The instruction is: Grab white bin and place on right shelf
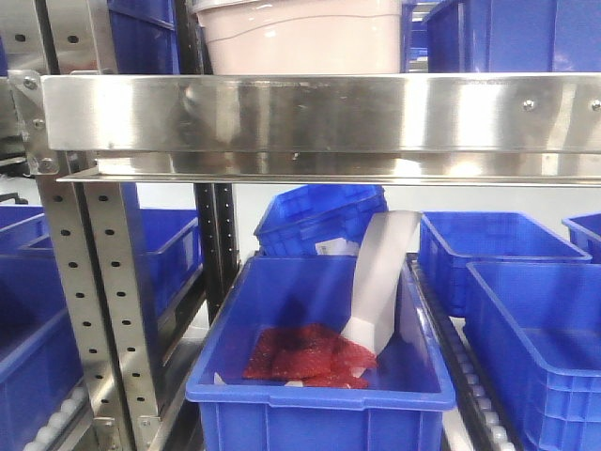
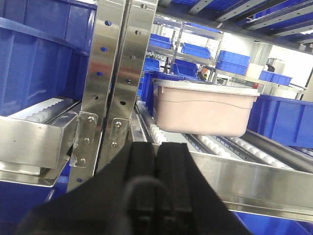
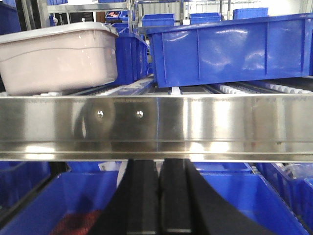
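Observation:
The white bin (image 1: 300,42) is a pinkish-white tub with a pale lid. It rests on the rollers of the right shelf (image 1: 319,113), just behind the shelf's shiny steel front rail. In the left wrist view the white bin (image 2: 205,110) stands beyond the rail (image 2: 279,183), and my left gripper (image 2: 156,147) hangs in front of the rail, shut and holding nothing. The right wrist view has the white bin (image 3: 58,58) at upper left above the rail (image 3: 205,127). Below that rail my right gripper (image 3: 159,164) is shut and holding nothing. Neither gripper touches the bin.
A large blue crate (image 3: 230,49) sits on the same shelf to the right of the bin. Perforated steel uprights (image 2: 117,73) stand left of it. Below, a blue crate (image 1: 319,395) holds red packets (image 1: 310,357) and a white card piece (image 1: 380,272). More blue crates surround it.

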Controlling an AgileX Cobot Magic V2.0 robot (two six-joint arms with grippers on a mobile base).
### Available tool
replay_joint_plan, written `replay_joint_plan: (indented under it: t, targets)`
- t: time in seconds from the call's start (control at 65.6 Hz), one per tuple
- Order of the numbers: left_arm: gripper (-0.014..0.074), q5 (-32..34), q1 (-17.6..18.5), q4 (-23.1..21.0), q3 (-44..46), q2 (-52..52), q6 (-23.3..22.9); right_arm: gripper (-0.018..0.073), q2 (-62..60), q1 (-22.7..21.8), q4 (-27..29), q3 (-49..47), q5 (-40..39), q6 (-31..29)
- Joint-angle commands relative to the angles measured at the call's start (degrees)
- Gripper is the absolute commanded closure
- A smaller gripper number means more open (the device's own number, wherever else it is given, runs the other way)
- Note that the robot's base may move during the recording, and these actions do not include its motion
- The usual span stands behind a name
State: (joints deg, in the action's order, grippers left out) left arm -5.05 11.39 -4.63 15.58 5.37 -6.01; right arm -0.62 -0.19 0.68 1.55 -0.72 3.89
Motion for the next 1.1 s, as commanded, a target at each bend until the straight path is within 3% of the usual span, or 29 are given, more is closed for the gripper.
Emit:
replay_joint_plan:
  t: [0.0, 1.082]
  targets:
    - [0.0715, 5.0, 0.5, 0.0, 1.7, 0.7, 0.1, 0.0505, -1.0, -0.4, -1.9, 0.0, -2.4, 0.6]
    - [0.0715, 5.0, 0.5, 0.0, 1.7, 0.7, 0.1, 0.0505, -1.0, -2.5, -1.8, 0.0, -5.0, 0.6]
